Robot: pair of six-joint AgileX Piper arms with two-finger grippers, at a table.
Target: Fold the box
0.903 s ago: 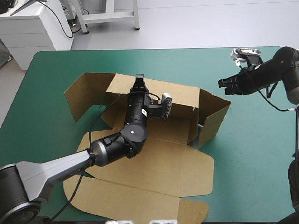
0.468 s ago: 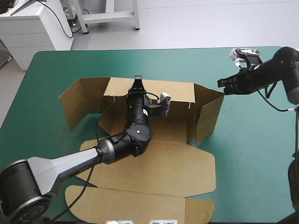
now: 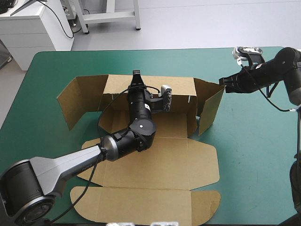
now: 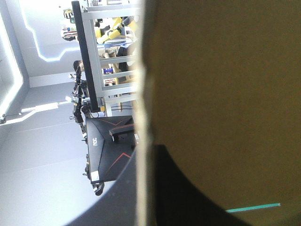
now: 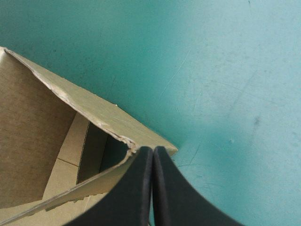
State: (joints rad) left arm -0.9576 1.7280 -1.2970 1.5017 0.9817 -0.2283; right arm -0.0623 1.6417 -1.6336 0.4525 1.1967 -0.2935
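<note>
The brown box point(image 3: 160, 160) lies open in the high view, its lid point(image 3: 141, 202) flat toward the near edge. Its back wall point(image 3: 181, 89) stands upright. My left gripper point(image 3: 137, 74) reaches over the base and is shut on the top edge of that wall. In the left wrist view the wall point(image 4: 221, 94) fills the right half, its edge pinched in the left gripper point(image 4: 143, 155). The left side flap point(image 3: 77, 96) and right side flap point(image 3: 209, 103) angle forward. My right gripper point(image 3: 223, 83) is shut, and its tip point(image 5: 152, 149) touches the top corner of the right flap point(image 5: 37, 127).
Teal-green cover point(image 3: 254, 141) stretches from the right of the box to the table's right edge. A narrower strip of cover point(image 3: 141, 59) runs behind the back wall. The lid's front flap point(image 3: 202, 207) lies close to the table's near edge.
The back wall has been carried toward the far edge and stands straighter. Both side flaps swung with it. The right flap's corner now meets the right gripper, which has barely moved.
</note>
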